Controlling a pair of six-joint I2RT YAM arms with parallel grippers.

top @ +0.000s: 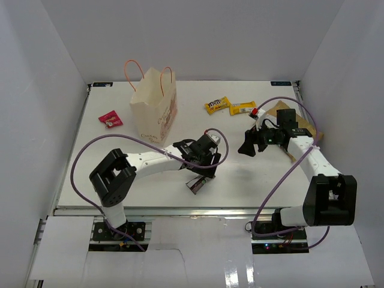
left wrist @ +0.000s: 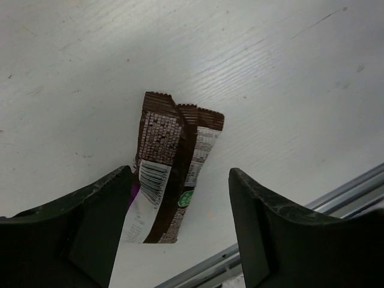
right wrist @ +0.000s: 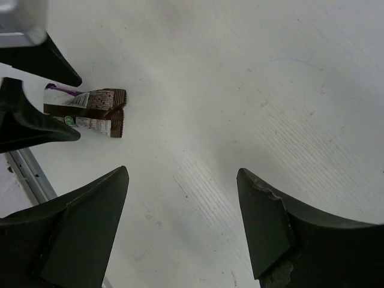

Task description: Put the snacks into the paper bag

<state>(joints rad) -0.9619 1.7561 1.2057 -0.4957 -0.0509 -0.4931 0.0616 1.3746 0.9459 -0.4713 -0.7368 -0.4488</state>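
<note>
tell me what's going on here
The paper bag stands upright at the back, waiting to be filled. The left gripper is down over a brown-and-white bar near the table's front edge, fingers open either side of it, not yet gripping. The right gripper hangs open over bare table. A yellow packet, a second yellow packet and a pink-red packet lie loose.

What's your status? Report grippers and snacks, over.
Left gripper open, straddling brown bar. Right gripper open, empty. Paper bag upright, nothing blocking it.
</note>
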